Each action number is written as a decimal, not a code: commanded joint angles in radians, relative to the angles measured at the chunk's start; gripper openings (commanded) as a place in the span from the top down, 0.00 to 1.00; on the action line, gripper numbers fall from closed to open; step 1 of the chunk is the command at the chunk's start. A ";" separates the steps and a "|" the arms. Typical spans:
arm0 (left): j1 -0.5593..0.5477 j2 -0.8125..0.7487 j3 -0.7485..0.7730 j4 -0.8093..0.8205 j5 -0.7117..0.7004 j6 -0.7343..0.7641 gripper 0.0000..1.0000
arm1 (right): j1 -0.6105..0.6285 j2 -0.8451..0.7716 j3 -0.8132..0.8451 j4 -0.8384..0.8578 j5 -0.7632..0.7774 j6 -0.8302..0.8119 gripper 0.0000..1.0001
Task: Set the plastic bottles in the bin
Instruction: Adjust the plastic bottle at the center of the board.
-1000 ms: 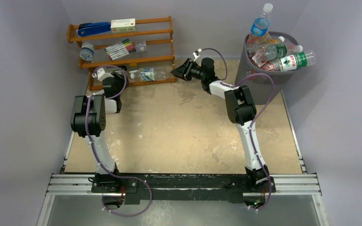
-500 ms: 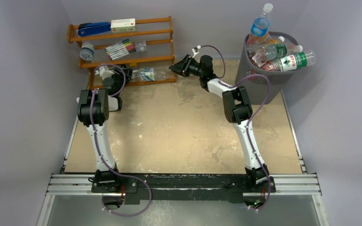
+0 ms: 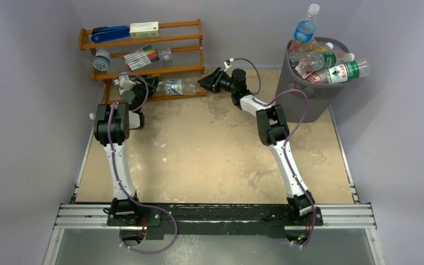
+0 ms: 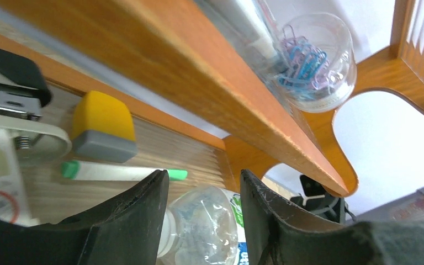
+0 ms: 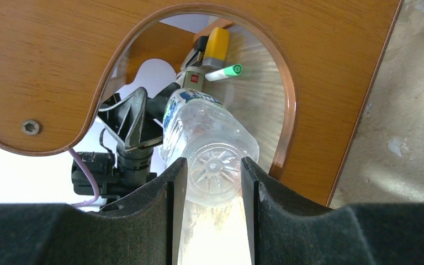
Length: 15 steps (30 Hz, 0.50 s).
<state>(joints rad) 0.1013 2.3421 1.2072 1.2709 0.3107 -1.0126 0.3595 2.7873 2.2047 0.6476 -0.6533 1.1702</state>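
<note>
While overhead hides gaps, wrists show left fingers (image 4: 127, 221), right fingers (image 5: 157, 210) narrow, framing bottle (image 5: 210, 138).

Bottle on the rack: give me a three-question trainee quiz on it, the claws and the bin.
1. True or false: bottles are heaped above the rim of the bin.
2. The bottle outside it lies on which level of the wooden rack: A) top, B) lowest, C) second from top?
3. Which claw faces that bottle's base?
Key: 1 true. 2 B. 3 the right claw; the left claw is at its other end.
</note>
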 commanded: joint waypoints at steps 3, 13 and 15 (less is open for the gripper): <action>-0.037 0.042 0.066 0.084 0.099 -0.044 0.50 | 0.019 0.005 0.085 0.026 -0.015 0.031 0.56; -0.057 -0.007 -0.012 0.117 0.121 -0.064 0.50 | 0.036 -0.063 -0.025 0.066 -0.033 0.023 0.56; -0.061 -0.018 -0.027 0.124 0.126 -0.066 0.49 | 0.040 -0.087 -0.054 0.072 -0.037 0.014 0.56</action>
<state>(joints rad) 0.0509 2.3802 1.2121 1.3365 0.3958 -1.0637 0.3771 2.7911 2.1967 0.6720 -0.6621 1.2018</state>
